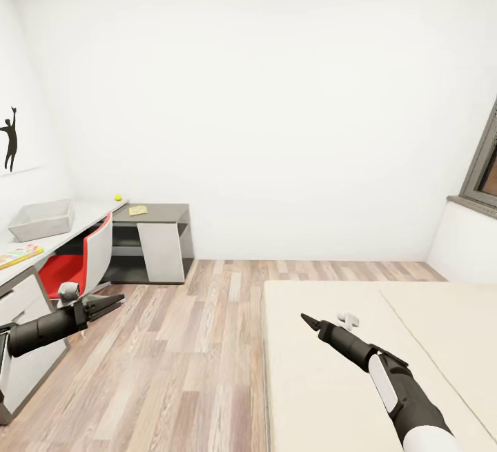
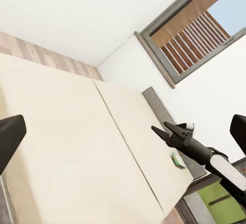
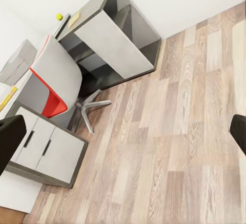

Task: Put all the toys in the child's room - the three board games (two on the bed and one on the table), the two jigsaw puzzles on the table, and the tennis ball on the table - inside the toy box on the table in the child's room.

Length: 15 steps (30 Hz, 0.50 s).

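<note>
The table [image 1: 88,212] runs along the left wall, its pale top ending in a lower dark grey section at the far end. A grey toy box [image 1: 40,220] sits on the pale top near the wall. The tennis ball [image 1: 118,197] lies at the table's far edge, where the pale top meets the lower section, and a flat yellowish card box [image 1: 138,210] rests on that lower section. A colourful flat box [image 1: 17,256] lies on the near part of the table. A red and white chair [image 1: 79,262] is drawn up to the table's front edge.

The left end effector [image 1: 114,300] hangs over the wood floor [image 1: 179,355] beside the chair, its jaws wide open and empty. The right end effector [image 1: 308,319] reaches over the bed [image 1: 310,383], jaws wide open, nothing in them. In the left wrist view a small green-and-white board game [image 2: 178,160] lies on the bed near its headboard edge.
</note>
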### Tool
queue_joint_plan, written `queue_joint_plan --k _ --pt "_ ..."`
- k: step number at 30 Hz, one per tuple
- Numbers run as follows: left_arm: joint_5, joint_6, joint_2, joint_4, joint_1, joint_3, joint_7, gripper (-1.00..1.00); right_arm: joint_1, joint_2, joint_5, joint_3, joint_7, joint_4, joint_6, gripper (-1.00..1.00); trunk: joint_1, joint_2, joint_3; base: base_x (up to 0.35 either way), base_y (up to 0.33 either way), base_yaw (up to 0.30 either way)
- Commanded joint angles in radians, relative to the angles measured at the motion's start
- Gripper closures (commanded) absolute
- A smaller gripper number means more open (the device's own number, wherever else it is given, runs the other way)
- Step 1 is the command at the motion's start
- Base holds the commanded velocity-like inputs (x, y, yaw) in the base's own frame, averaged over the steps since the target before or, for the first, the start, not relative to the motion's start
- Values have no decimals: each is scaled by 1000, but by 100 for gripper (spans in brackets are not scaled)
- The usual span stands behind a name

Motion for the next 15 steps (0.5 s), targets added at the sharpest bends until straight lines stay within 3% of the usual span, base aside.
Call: queue_joint_plan --k 1,15 --pt "-10 10 0 -1 -1 2 -9 -100 0 0 -9 -2 2 0 9 -100 0 -1 -1 0 -250 0" --pt "-10 10 -1 -1 -1 2 -9 -100 0 0 -9 -2 2 0 9 -100 0 -1 -1 0 -250 0"
